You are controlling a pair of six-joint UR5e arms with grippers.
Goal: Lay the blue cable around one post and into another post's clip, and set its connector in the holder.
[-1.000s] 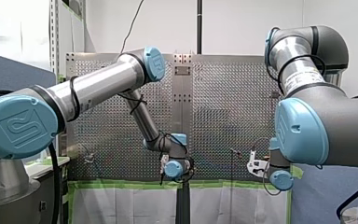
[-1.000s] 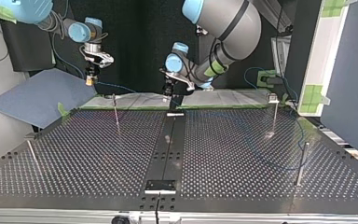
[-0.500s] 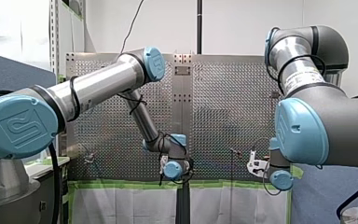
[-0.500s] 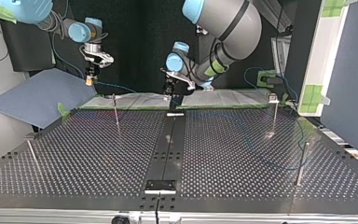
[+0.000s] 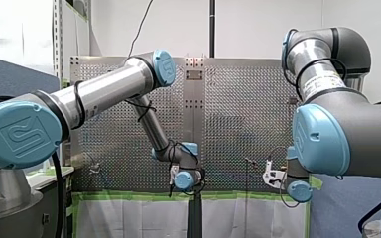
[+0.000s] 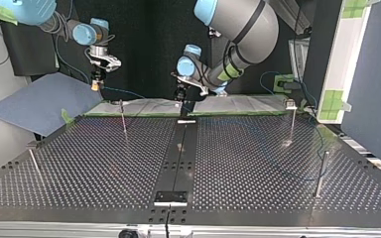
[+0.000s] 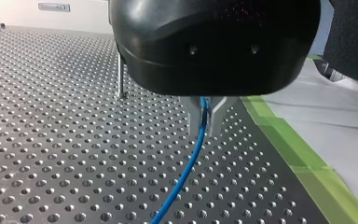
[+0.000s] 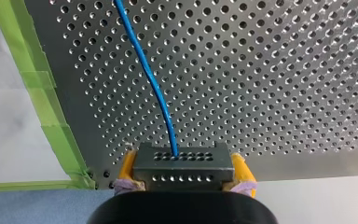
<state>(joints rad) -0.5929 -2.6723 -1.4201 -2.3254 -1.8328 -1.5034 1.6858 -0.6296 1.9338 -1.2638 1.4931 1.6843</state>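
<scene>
In the left wrist view, the blue cable runs between the metal fingers of my left gripper, which is shut on it just above the perforated table. In the right wrist view, my right gripper has its yellow pads shut on the dark grey connector, and the blue cable leads away from it over the plate. In the top view, my right gripper hangs at the far left. The cable spans from it to my left gripper near the far middle, then loops loosely at the right.
Thin metal posts stand at the far left, far right, near right and near left. A dark centre strip carries a bracket at the near edge. Green tape marks the plate's border.
My left gripper's wrist has shifted slightly and its fingers have narrowed on the cable. The slack loop on the table moved a little. My right arm has stayed still.
</scene>
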